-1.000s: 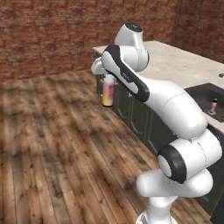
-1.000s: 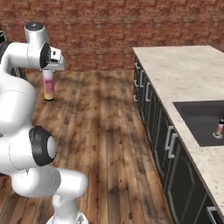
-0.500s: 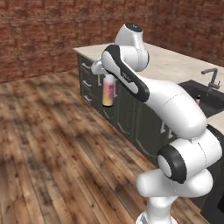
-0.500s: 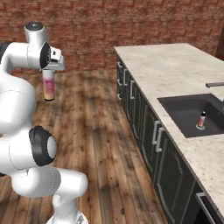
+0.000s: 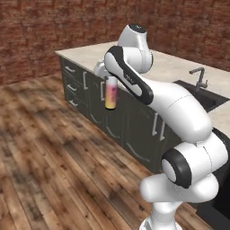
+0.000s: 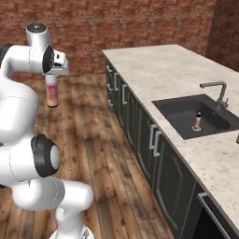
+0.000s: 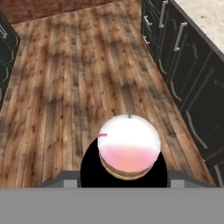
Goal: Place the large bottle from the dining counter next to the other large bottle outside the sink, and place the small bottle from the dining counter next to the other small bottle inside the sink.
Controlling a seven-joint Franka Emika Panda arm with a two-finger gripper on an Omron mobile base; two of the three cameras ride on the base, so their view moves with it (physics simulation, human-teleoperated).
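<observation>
Hanging upright below the gripper (image 6: 52, 74), the tall pink-to-yellow-orange black-capped large bottle (image 6: 52, 90) is clamped near its cap, base down.

The large bottle's (image 6: 52, 91) cap is hidden inside the claw (image 6: 52, 74). At three o'clock, the tabletop (image 6: 163, 74) runs off frame. The other small bottle (image 6: 198, 120) is standing in the sink.

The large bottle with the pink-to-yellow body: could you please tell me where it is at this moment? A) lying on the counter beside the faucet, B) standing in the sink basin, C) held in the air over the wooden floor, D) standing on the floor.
C: the large bottle hangs upright from the gripper above the wooden floor, away from the sink.
</observation>
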